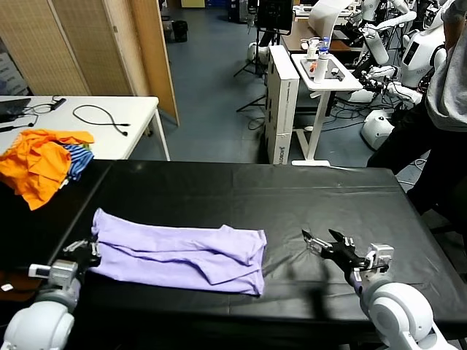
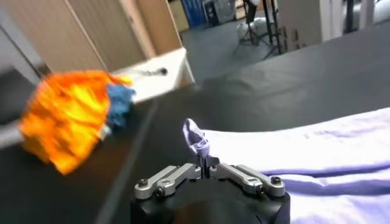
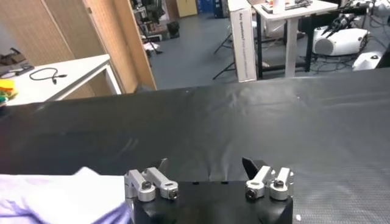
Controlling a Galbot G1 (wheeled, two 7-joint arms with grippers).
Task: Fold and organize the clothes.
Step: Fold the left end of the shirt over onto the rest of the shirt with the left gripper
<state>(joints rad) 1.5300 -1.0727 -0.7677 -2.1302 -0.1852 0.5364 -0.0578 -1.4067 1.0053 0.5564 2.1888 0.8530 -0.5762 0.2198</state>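
Note:
The clothes are one pale lavender T-shirt (image 1: 182, 251), lying partly folded across the black table (image 1: 292, 189). My left gripper (image 1: 90, 249) is at the shirt's left edge and is shut on a pinched bit of its fabric (image 2: 196, 139). In the left wrist view the left gripper (image 2: 205, 163) has its jaws pressed together around that lavender cloth. My right gripper (image 1: 321, 244) hovers open over bare table, to the right of the shirt. Seen from the right wrist, the right gripper (image 3: 207, 164) holds nothing and the T-shirt's edge (image 3: 55, 198) lies to one side.
A heap of bright orange garments (image 1: 36, 164) with a blue-striped cloth (image 1: 76, 159) sits at the table's far left corner. A white side table (image 1: 87, 120) with cables stands behind. A person (image 1: 445, 109) stands at the right edge.

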